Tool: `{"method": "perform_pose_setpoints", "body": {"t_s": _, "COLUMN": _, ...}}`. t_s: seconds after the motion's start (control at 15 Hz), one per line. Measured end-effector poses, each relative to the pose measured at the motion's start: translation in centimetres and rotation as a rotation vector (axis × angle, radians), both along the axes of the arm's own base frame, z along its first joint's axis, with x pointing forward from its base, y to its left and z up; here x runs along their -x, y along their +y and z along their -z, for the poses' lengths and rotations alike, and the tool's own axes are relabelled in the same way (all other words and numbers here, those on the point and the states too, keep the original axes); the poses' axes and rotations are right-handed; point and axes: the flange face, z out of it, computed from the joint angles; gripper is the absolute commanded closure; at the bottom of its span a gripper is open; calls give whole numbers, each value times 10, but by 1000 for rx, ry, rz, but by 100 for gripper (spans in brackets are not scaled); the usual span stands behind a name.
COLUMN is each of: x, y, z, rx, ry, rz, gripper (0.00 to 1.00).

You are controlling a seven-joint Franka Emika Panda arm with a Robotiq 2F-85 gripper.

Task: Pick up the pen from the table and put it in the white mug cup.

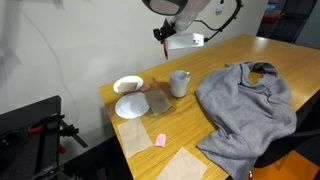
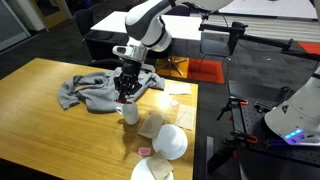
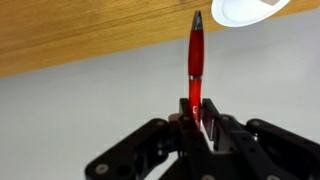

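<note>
Your jaws are pinching the pen (image 3: 196,55) by its near end. The pen is slim, with a glossy red barrel and a dark tapered tip. Its long axis runs straight out from the jaws, tip leading. In an exterior view the jaws stand just above the mug (image 2: 130,114), a white cylinder on the smooth wooden counter (image 2: 50,95).

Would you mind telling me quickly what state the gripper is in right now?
Gripper: closed, holding the red pen by one end between its fingertips.
</note>
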Motion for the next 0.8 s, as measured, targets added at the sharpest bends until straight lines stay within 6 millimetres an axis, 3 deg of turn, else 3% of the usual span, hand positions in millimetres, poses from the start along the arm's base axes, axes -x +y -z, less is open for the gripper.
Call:
{"method": "perform_pose_setpoints", "body": {"t_s": 0.07, "x": 0, "y": 1, "z": 0, "rx": 0, "ry": -1, "rz": -1, "gripper": 96}}
{"method": "perform_pose_setpoints", "body": {"t_s": 0.47, "x": -1, "y": -6, "z": 14, "rx": -20, "ry": 38, "rz": 12, "gripper": 96}}
{"method": "perform_pose_setpoints", "body": {"t_s": 0.8, "x": -6, "y": -24, "z": 26, "rx": -93, "ry": 12, "rz": -16, "gripper": 96}}
